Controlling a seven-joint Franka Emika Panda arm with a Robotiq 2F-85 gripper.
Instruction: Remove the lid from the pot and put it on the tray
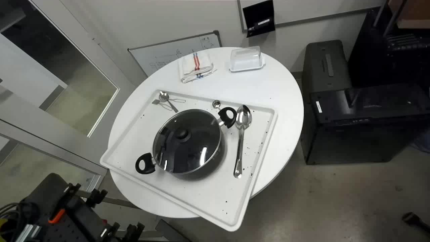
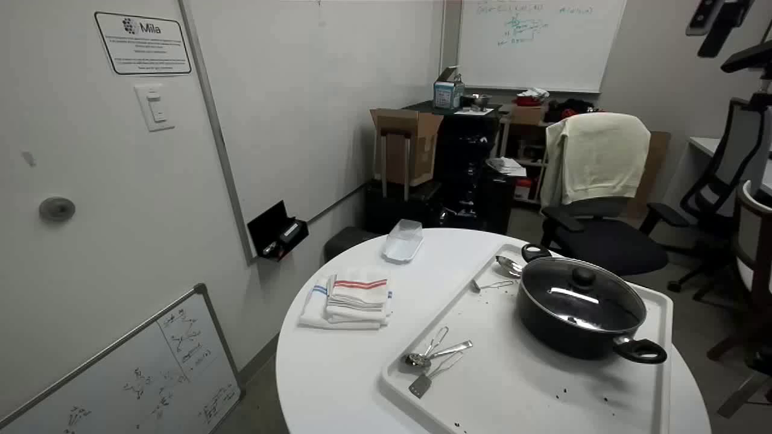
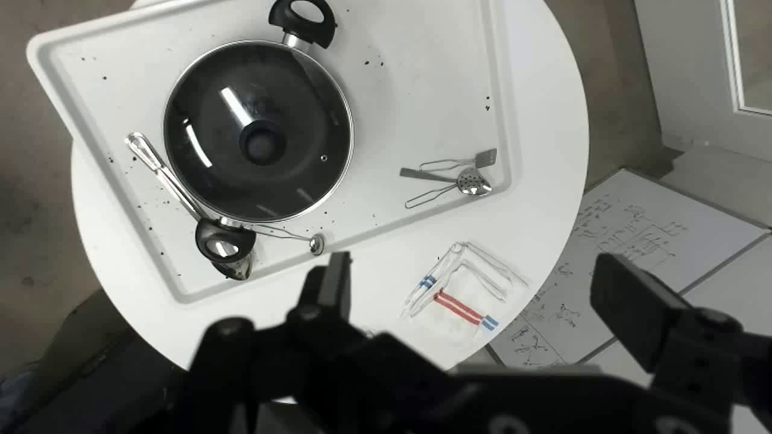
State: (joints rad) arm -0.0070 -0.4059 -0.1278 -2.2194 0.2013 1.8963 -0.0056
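Note:
The round glass lid [image 1: 193,137] with its dark knob sits on the black pot [image 2: 564,334]. The lid also shows in an exterior view [image 2: 558,296] and in the wrist view [image 3: 271,187]. The pot stands on the large white tray [image 1: 198,196], its two loop handles sticking out. The tray also shows in the wrist view [image 3: 410,96]. My gripper [image 3: 473,265] is open, its fingers wide apart with nothing between them. It is high above the round table, and in the wrist view the lid lies up and left of the fingers.
On the tray lie a big metal spoon [image 1: 240,144], a small ladle [image 3: 316,244] and several small utensils [image 2: 428,361]. A folded towel [image 3: 458,295] and a clear-lidded butter dish [image 1: 247,59] stand on the round white table [image 1: 282,101]. A whiteboard [image 3: 657,241] leans beside it.

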